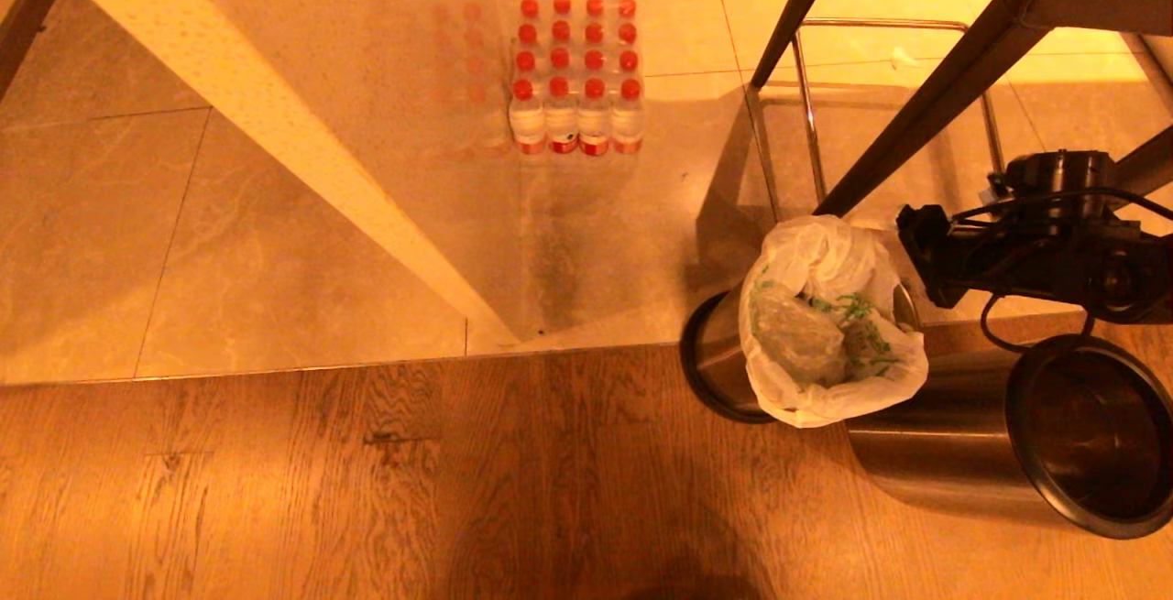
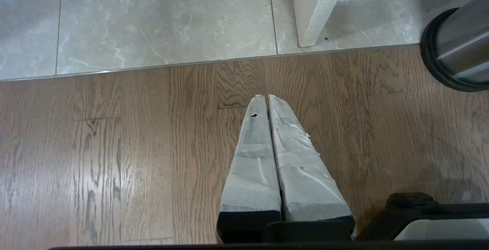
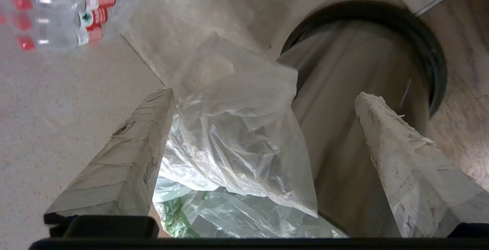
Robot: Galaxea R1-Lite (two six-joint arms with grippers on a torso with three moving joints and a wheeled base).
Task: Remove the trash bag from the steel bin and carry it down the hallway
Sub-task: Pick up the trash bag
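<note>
Over steel bin (image 1: 724, 353) | right fingers (image 3: 401, 158) spread, empty | trash bag (image 1: 825, 325) hides rim.

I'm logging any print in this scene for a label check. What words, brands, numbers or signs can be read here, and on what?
No text can be read.
Trash bag: green printed marks, too crumpled and small to read.
Water bottles: red-and-white labels, too small in the head view; in the right wrist view they are blurred, and only a small dark emblem shows.
Steel bin holding the bag and the second bin beside it: no markings visible.
</note>
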